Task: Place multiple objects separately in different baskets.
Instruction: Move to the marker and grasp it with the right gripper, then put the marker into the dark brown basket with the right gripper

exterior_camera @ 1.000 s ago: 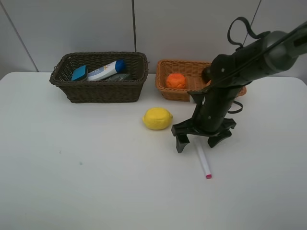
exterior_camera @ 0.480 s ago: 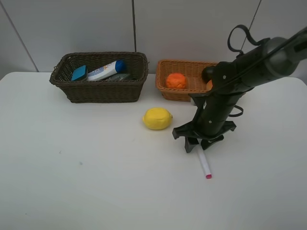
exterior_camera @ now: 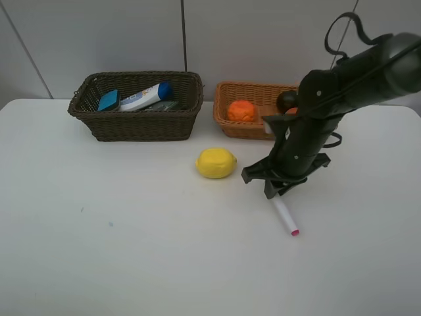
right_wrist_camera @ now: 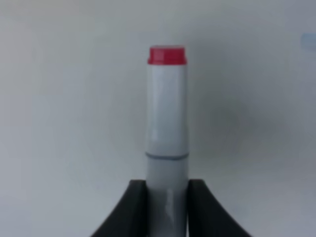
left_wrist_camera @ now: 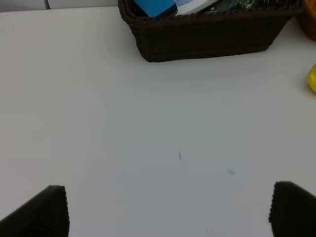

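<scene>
Near the oval lemon [exterior_camera: 216, 162], right claw [exterior_camera: 274, 190] pinches the smooth cylindrical pink-tipped marker [exterior_camera: 285, 217].

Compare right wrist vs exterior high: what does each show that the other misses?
Right wrist only: both fingers pressed against the marker's sides, plus a seam ring on its body. Exterior high only: lemon on the table, orange in the tan basket, tube and eraser in the dark basket. Both: right hand shut on the marker, pink tip pointing away from it.
</scene>
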